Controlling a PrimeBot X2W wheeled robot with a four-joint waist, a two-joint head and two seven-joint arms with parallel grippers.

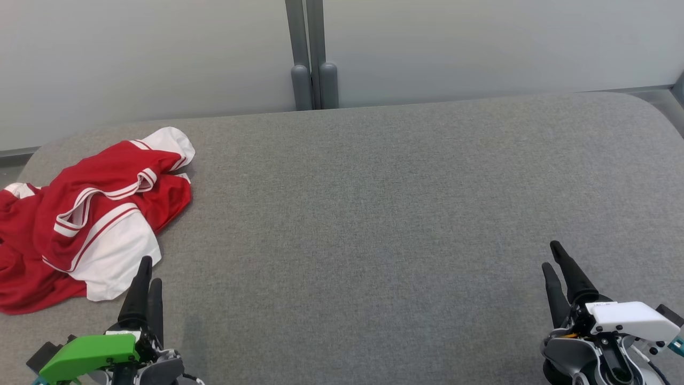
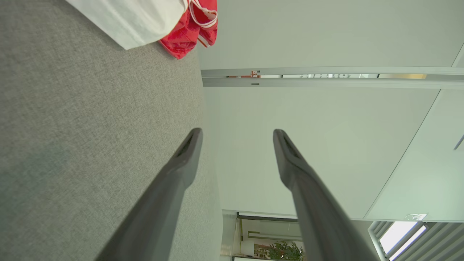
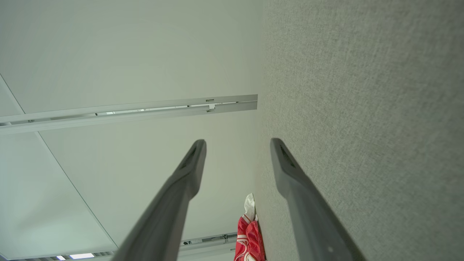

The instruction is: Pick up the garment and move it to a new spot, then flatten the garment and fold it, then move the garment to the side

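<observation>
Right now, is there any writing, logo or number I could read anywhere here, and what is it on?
None can be read.
On the wall rail, a small red sticker: too small to read.
A pale wall sign: blurred.
The red and white garment: no print showing.

I'm working in what looks like an office. Pale frosted partition panels (image 1: 481,48) run behind the grey fabric-covered surface (image 1: 374,214), joined by slim grey metal posts (image 1: 312,48). Past the panels, in the left wrist view, I see a potted plant (image 2: 284,250) and slatted blinds (image 2: 427,235), though at that angle they may be a louvred light fitting instead.
</observation>
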